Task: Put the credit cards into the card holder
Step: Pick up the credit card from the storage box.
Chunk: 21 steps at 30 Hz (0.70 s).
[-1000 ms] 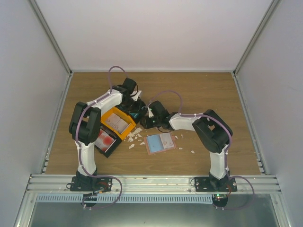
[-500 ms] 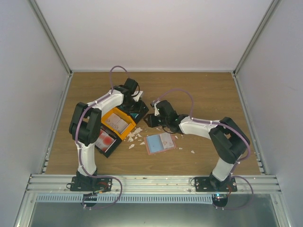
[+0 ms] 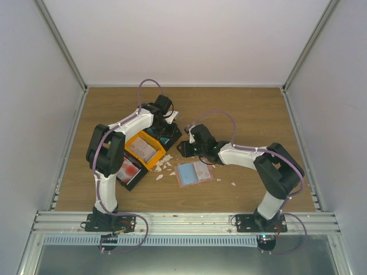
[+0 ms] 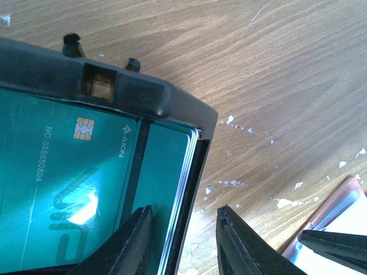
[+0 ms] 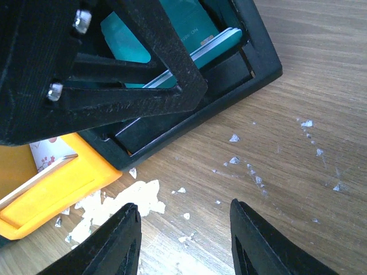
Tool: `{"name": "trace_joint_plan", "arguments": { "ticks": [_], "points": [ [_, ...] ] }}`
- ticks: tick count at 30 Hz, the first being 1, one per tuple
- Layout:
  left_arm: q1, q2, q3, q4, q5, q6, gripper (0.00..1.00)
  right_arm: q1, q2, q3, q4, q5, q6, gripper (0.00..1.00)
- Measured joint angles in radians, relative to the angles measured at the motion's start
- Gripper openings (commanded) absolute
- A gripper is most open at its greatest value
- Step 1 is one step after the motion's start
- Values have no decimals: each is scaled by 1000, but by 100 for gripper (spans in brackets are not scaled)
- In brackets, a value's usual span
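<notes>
2 grippers work near the middle of the table (image 3: 246, 114). The left gripper (image 4: 183, 211) hangs over a corner of a black bin (image 4: 143, 94) with its jaws spread. 1 finger is over the stack of teal cards (image 4: 69, 189) lying flat inside. The other finger is outside above the wood, and the bin's wall runs between them unclamped. The right gripper (image 5: 183, 205) is just beside that bin, jaws also spread, with only wood and white scraps (image 5: 123, 195) between them.

The card holder (image 3: 194, 183) lies flat on the table near the right gripper, apart from the bins. A teal card (image 3: 186, 172) and a pale card (image 3: 202, 169) show side by side on its face; whether they are tucked in or laid on top cannot be told.

An orange bin (image 5: 57, 200) sits against the black one. A second black bin (image 3: 131, 184), nearer the left arm's base, holds a red card (image 3: 129, 170).
</notes>
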State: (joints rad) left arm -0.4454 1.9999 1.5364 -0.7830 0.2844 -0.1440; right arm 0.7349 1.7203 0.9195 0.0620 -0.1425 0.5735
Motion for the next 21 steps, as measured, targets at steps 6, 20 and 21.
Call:
{"name": "trace_joint_plan", "arguments": {
  "ticks": [6,20,21],
  "points": [
    [-3,0,10,-17,3,5,29,0,0,0,-1,8,0,44],
    [-3,0,19,-24,-2,1,16,0,0,0,-2,12,0,44],
    [-3,0,19,-24,-2,1,16,0,0,0,-2,12,0,44]
  ]
}}
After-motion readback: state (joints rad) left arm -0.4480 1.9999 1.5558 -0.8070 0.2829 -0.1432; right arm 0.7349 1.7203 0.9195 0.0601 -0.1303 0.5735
